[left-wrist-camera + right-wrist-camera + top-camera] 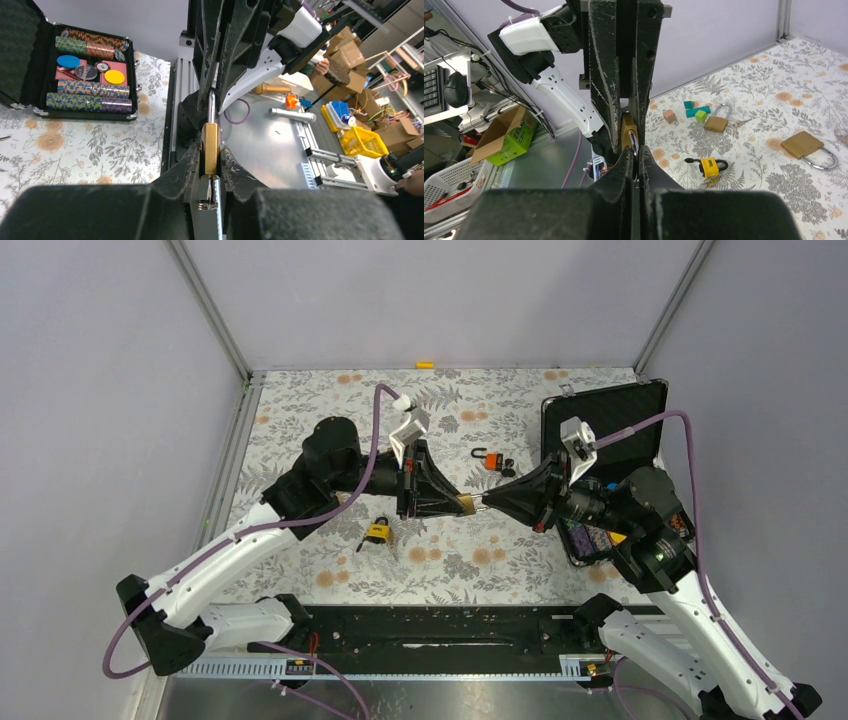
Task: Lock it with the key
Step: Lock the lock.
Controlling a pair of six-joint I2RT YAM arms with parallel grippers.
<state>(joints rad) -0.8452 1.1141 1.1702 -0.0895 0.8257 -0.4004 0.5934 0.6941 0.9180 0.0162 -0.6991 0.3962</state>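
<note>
Both arms meet in mid-air above the flowered table (300,570), tips nearly nose to nose. The left gripper (456,503) is clamped on the brass padlock (210,146), fingers pressed narrow against its flat faces, with the body pointing toward the other arm. The right gripper (491,502) is pinched tight on the shackle (212,104); its thin silver legs run straight into the end of the lock body. How deep it sits cannot be told from either wrist view. The shackle sticks out of the body to the right fingertips, but whether it is open or seated is unclear. Step in hand, by judgement: holding the padlock with both grippers, left on the body and right on the shackle. Next move likely calls for the left gripper to open and close again on the padlock while the right holds the shackle. A yellow padlock (378,532) and an orange padlock (493,461) lie unused on the table; the open chip case (645,405) sits at the right.
</note>
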